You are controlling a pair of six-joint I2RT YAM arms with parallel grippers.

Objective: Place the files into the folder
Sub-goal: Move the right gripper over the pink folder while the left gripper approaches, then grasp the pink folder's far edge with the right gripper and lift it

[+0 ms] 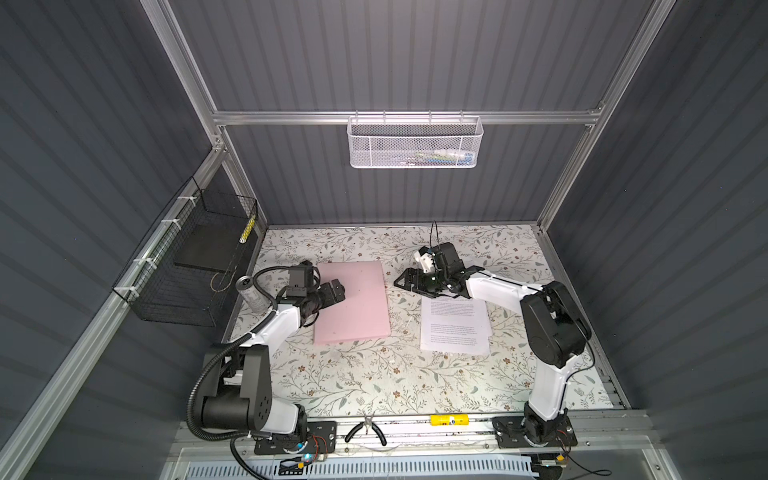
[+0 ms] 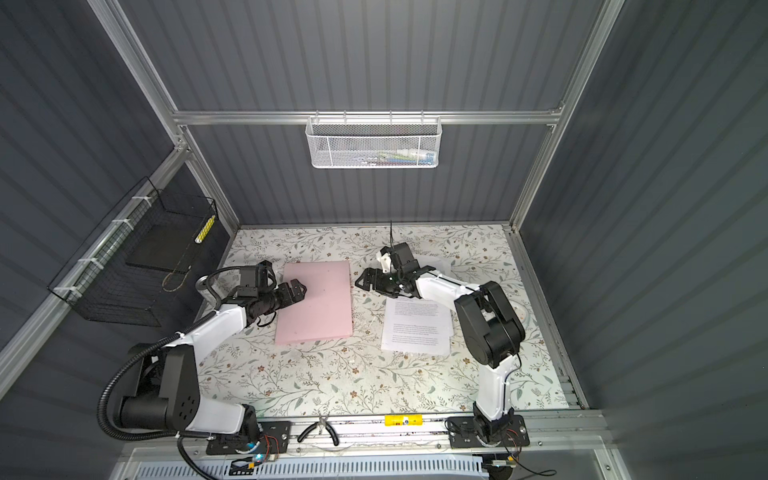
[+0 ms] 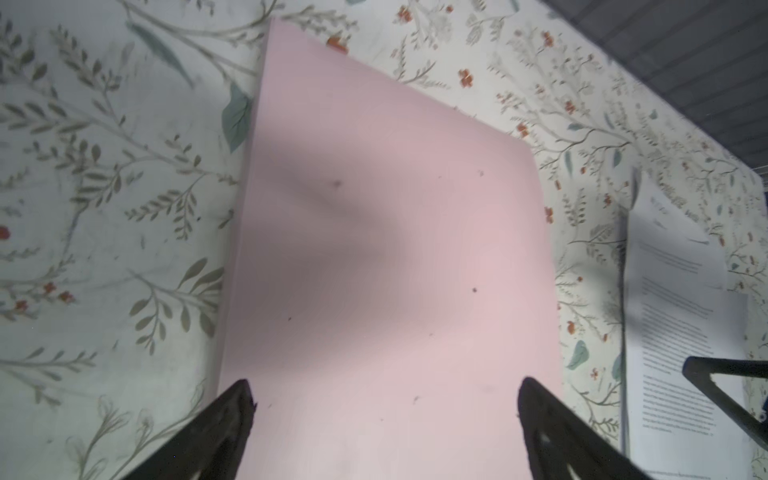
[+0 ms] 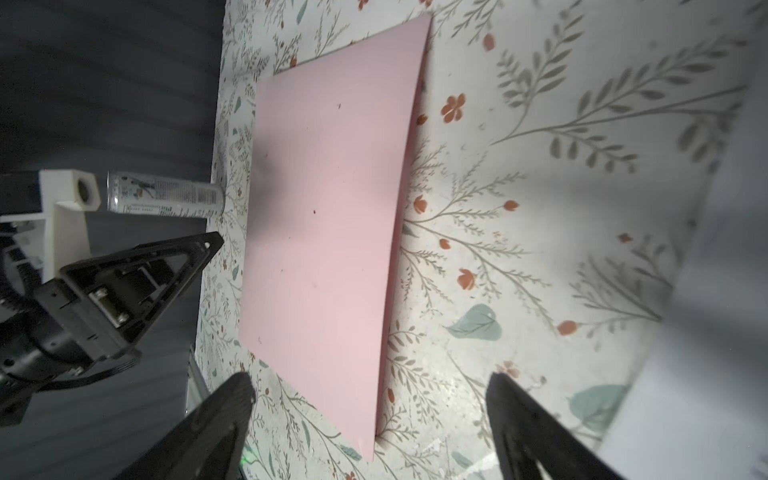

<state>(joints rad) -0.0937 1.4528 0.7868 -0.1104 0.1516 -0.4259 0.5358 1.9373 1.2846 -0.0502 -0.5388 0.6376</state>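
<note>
The pale pink folder (image 1: 353,305) (image 2: 318,305) lies flat and closed on the floral table, left of centre in both top views. The files (image 1: 454,328) (image 2: 415,330), white printed sheets in a loose stack, lie to its right. My left gripper (image 1: 336,291) (image 3: 384,390) hovers over the folder's (image 3: 395,249) left edge, open and empty. My right gripper (image 1: 400,281) (image 4: 370,382) stands open over bare table between the folder's (image 4: 324,228) far right corner and the files (image 4: 706,374), holding nothing. The right arm covers the far edge of the files.
A drink can (image 1: 249,293) (image 4: 166,195) stands by the left wall behind the left arm. A black wire basket (image 1: 187,270) hangs on the left wall, a white mesh basket (image 1: 415,143) on the back wall. Pliers (image 1: 365,430) and a yellow object (image 1: 449,419) lie on the front rail.
</note>
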